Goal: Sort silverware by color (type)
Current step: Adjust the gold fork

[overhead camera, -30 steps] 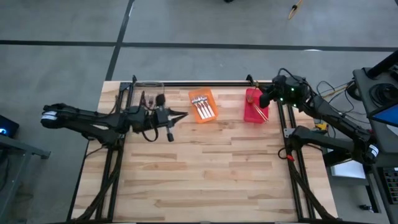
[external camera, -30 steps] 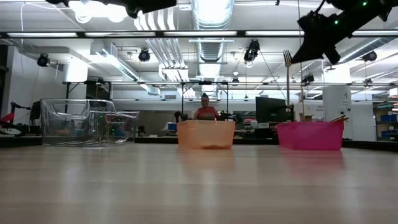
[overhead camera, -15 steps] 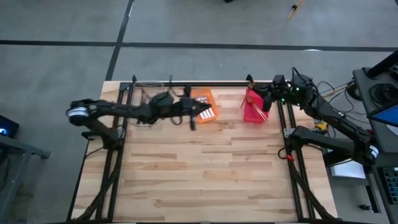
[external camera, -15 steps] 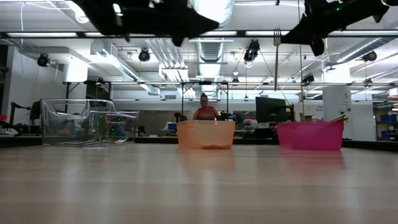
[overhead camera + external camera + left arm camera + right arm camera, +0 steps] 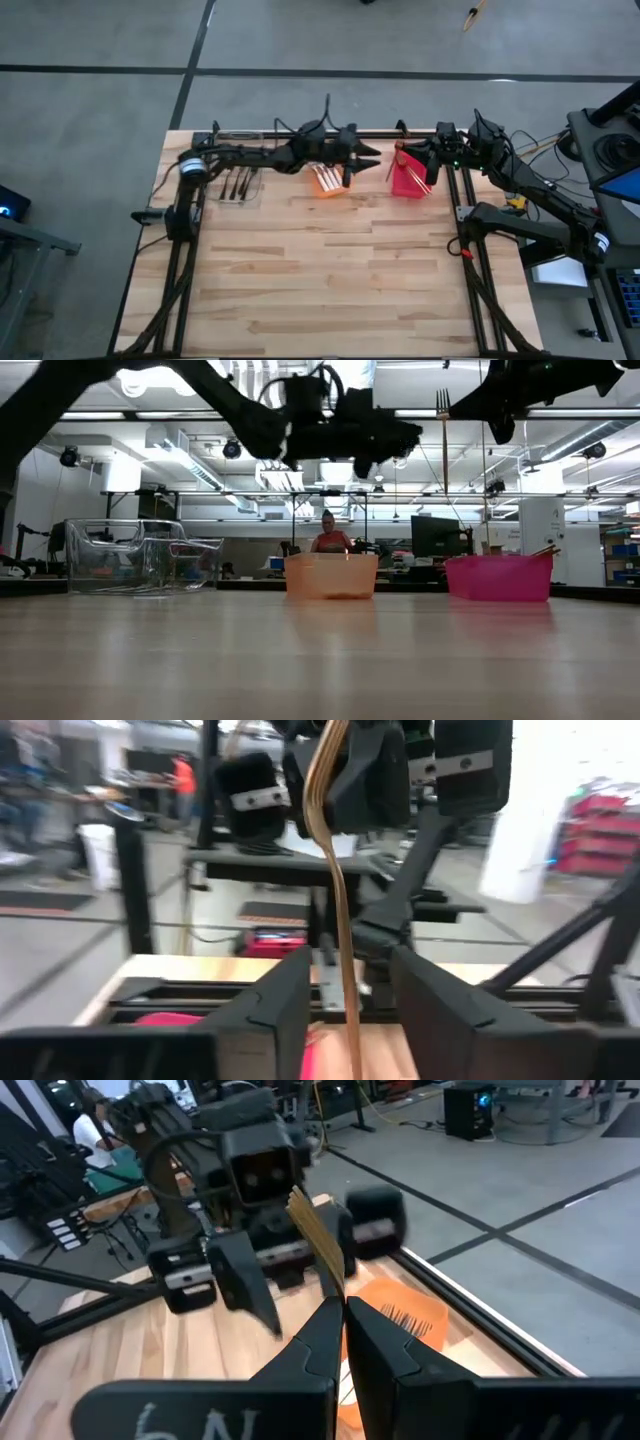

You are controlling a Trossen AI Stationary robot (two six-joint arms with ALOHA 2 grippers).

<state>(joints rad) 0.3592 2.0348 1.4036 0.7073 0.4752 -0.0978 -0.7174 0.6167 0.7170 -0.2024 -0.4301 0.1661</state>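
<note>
So what we're looking at is a handoff in mid-air between the two arms, and everything hangs on one gold fork (image 5: 318, 1245).

The right gripper (image 5: 436, 160) has its jaws clenched on the fork's tine end, and the fork stands pretty much upright. In the low view you can see it hanging as a thin vertical line with the tines on top, above and a bit short of the red bin (image 5: 499, 577). So the long axis is vertical, not lying along the worktop (image 5: 330, 280).

The left gripper (image 5: 345, 995) is reaching way across from its own side. Its arm is stretched flat over the orange bin (image 5: 325, 170), nose pointed at the red bin. From its wrist camera the fork runs straight down between its two fingers, with daylight on both sides. So those jaws are released but still short of the shaft (as far as we can tell).

Our read: the left one is the arm that acts next, and it still needs to move closer to the fork before it closes. The risk we'd flag is a thin shaft twisting if the pinch lands off-centre.

The rest of the silverware is already binned: silver forks with white handles (image 5: 328, 178) in the orange bin, dark forks (image 5: 236, 184) in the clear bin (image 5: 140, 555), gold ones in the red.
</note>
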